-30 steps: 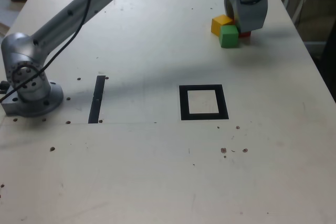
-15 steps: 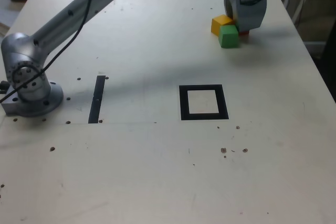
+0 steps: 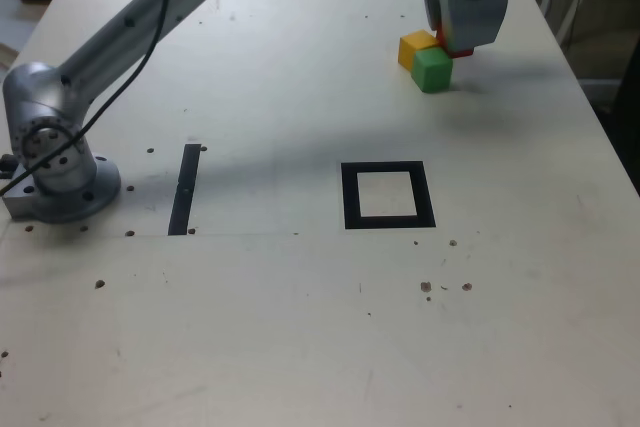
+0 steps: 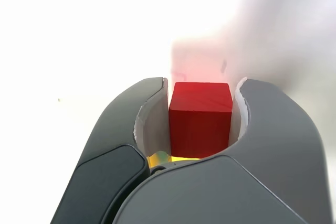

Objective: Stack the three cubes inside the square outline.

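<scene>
The red cube (image 4: 200, 120) sits squeezed between the two dark jaws of my gripper (image 4: 201, 124), which is shut on it. In the exterior view the gripper (image 3: 460, 45) hangs at the far right of the table, and only a red sliver of that cube (image 3: 458, 50) shows under it, lifted a little off the surface. The yellow cube (image 3: 415, 48) and the green cube (image 3: 432, 70) rest on the table touching each other, just to the exterior view's left of the gripper. The square outline (image 3: 387, 194) of black tape lies nearer the table's middle, with nothing in it.
The arm's grey base (image 3: 52, 152) stands at the exterior view's left, with the arm reaching across the back of the table. A thin black strip (image 3: 184, 188) lies next to the base. The table's right edge (image 3: 590, 107) runs close to the gripper.
The gripper has risen slightly with the red cube in it. The yellow and green cubes have shifted a touch to the exterior view's left.
</scene>
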